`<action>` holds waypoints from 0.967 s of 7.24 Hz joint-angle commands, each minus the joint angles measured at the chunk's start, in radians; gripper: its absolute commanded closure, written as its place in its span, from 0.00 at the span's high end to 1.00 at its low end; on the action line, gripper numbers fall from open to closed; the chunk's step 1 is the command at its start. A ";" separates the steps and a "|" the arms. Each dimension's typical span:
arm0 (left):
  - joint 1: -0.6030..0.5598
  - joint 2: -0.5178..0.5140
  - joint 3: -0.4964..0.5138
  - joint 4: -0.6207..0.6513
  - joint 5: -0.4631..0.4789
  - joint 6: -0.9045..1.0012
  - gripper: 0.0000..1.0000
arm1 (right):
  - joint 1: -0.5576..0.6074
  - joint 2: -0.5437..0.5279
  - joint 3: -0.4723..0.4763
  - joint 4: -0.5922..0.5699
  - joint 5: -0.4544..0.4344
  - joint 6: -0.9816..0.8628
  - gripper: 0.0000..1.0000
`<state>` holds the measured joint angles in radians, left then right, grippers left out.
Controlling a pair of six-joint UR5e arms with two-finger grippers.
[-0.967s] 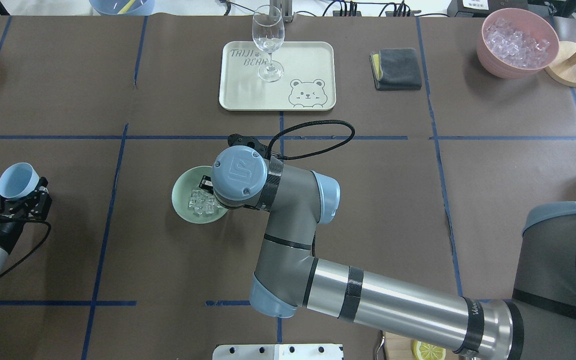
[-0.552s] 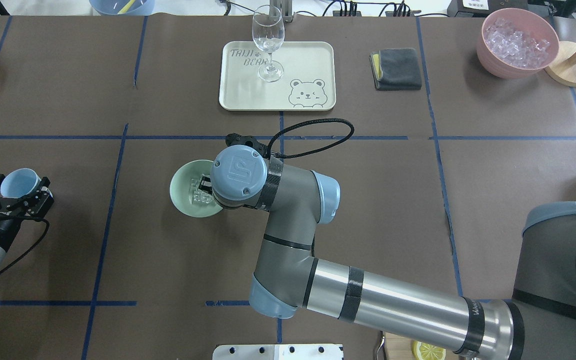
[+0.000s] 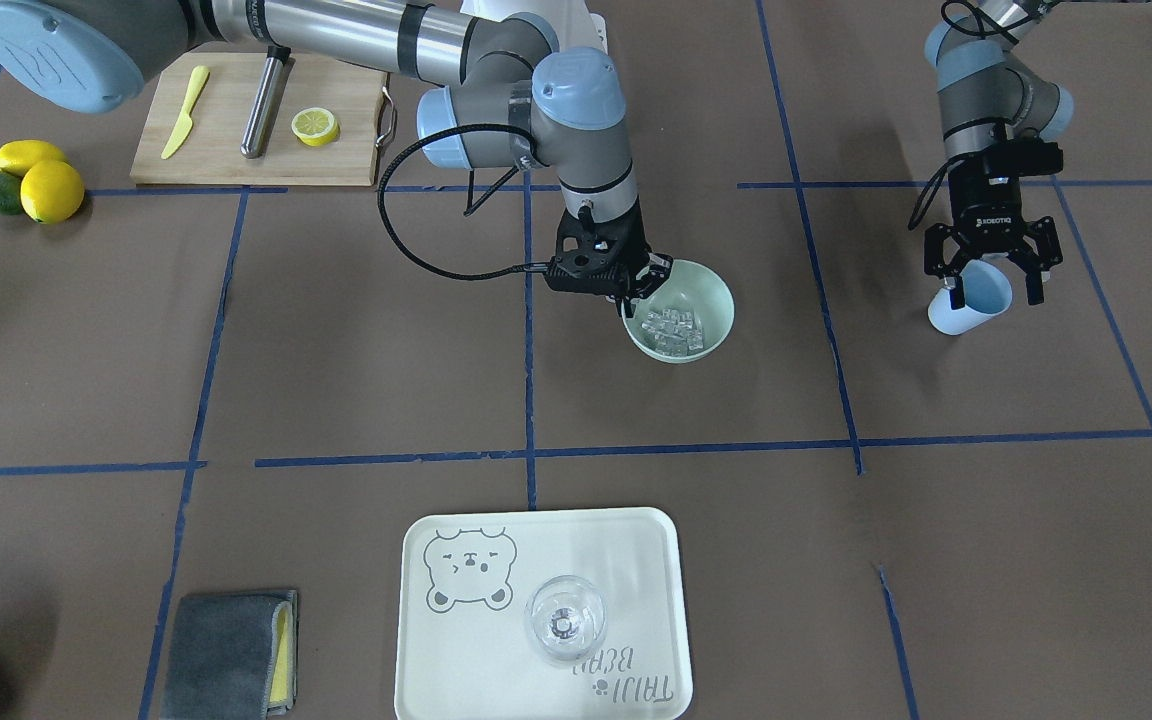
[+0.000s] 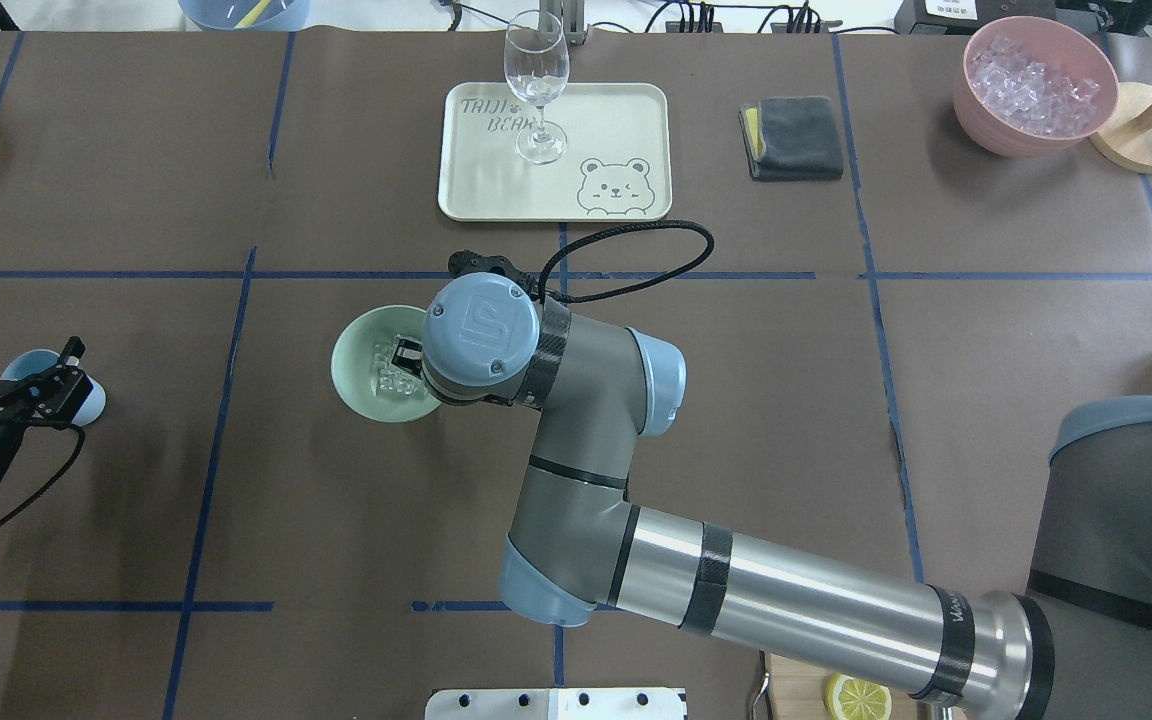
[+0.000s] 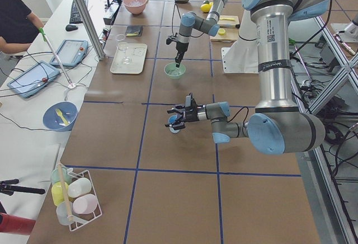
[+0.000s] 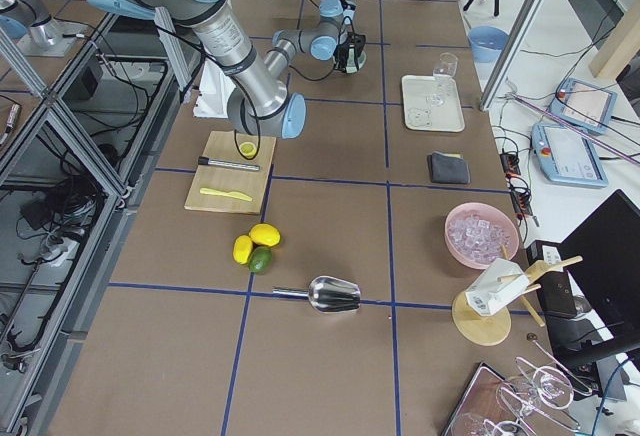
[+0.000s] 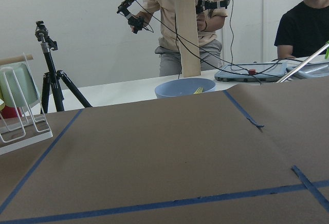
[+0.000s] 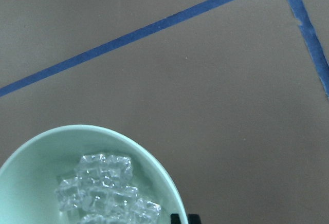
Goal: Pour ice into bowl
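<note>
The mint-green bowl [image 3: 714, 300] stands near the table's middle with a heap of clear ice [image 3: 674, 328] in it. Bowl [image 4: 354, 378] and ice [image 4: 383, 372] also show in the overhead view, and bowl [image 8: 31, 183] and ice [image 8: 103, 188] in the right wrist view. My right gripper [image 3: 641, 286] is shut on the bowl's rim on its right side, mostly hidden under its wrist from overhead. My left gripper [image 3: 986, 290] is far off at the robot's left. It is open around a blue cup [image 3: 976, 306], low at the table. From overhead the left gripper [image 4: 24, 350] covers only part of the cup [image 4: 88, 398].
A cream tray [image 4: 626, 110] with a wine glass [image 4: 536, 80] lies at the far middle. A grey cloth [image 4: 796, 135] and a pink bowl [image 4: 981, 110] of ice are at the far right. A cutting board [image 3: 226, 140] with lemon and knife is near the robot's right side.
The left gripper has opened to let go of the blue cup and risen a little. The right gripper has shifted the bowl a little farther from the robot and leftward.
</note>
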<state>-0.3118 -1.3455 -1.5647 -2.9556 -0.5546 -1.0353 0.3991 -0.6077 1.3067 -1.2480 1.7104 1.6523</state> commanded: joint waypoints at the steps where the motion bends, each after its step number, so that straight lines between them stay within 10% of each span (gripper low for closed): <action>1: -0.044 0.008 -0.062 0.000 -0.049 0.065 1.00 | 0.039 -0.027 0.070 -0.010 0.058 -0.002 0.00; 4: -0.278 0.008 -0.119 0.013 -0.290 0.367 1.00 | 0.073 -0.345 0.444 -0.079 0.063 -0.108 0.00; 7: -0.563 -0.012 -0.176 0.183 -0.610 0.714 1.00 | 0.151 -0.501 0.594 -0.103 0.125 -0.211 0.00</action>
<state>-0.7532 -1.3447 -1.7087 -2.8618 -1.0198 -0.4570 0.5099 -1.0355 1.8405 -1.3464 1.7938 1.4882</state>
